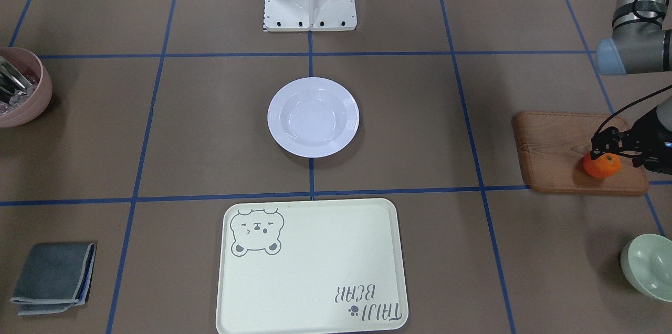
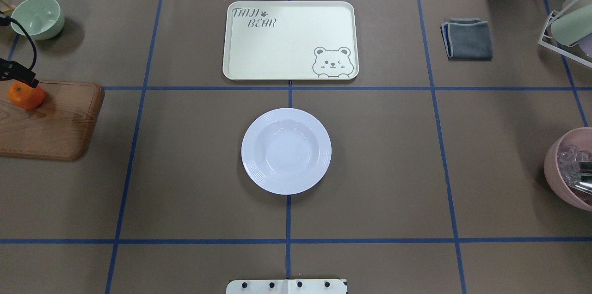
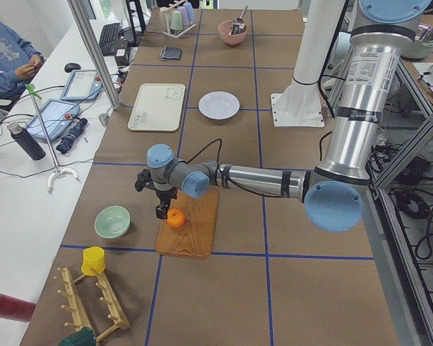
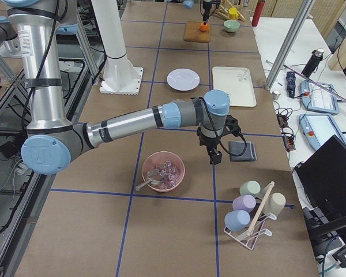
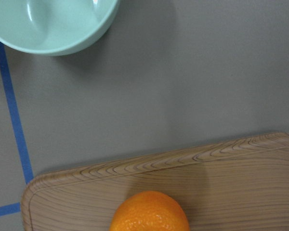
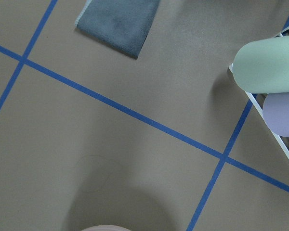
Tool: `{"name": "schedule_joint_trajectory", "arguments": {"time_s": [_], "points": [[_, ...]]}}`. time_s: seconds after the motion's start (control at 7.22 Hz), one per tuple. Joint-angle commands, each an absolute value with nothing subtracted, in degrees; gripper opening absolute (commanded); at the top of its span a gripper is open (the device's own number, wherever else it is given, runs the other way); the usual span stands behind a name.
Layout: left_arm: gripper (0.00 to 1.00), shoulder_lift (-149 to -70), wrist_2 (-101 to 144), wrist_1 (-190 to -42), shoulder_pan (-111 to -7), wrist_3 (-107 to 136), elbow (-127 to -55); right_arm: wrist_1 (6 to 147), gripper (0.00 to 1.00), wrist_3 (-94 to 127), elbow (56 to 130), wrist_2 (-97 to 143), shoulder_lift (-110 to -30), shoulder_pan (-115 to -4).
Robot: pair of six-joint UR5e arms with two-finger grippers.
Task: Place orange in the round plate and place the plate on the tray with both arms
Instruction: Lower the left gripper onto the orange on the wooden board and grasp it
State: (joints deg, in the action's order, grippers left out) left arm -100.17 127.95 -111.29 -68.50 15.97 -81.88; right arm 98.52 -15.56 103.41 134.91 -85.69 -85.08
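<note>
Only side-on: right gripper (image 4: 213, 157) near cloth (image 4: 242, 151)

The orange (image 1: 601, 165) lies on the board (image 1: 556, 150), the round plate (image 1: 313, 117) near the tray (image 1: 315, 265).

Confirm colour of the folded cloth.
The cloth is dark grey with paler edging; clearest in the overhead view.

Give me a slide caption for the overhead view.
Left gripper at the orange on the wooden board; round plate and tray both empty.
</note>
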Motion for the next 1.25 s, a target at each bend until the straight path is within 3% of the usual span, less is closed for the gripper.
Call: {"name": "schedule_joint_trajectory", "arguments": {"time_s": [0.0,1.11], "points": [[0.98,-99.7,128.1,-112.6,-68.3,15.5,-80.6,98.5,1.00,-15.6,103.4,134.9,-85.7,-85.1],[0.98,-102.2,128.0,-112.6,-66.6,16.2,-75.3,98.4,1.00,-15.6,103.5,134.8,-85.5,-84.9]]}}
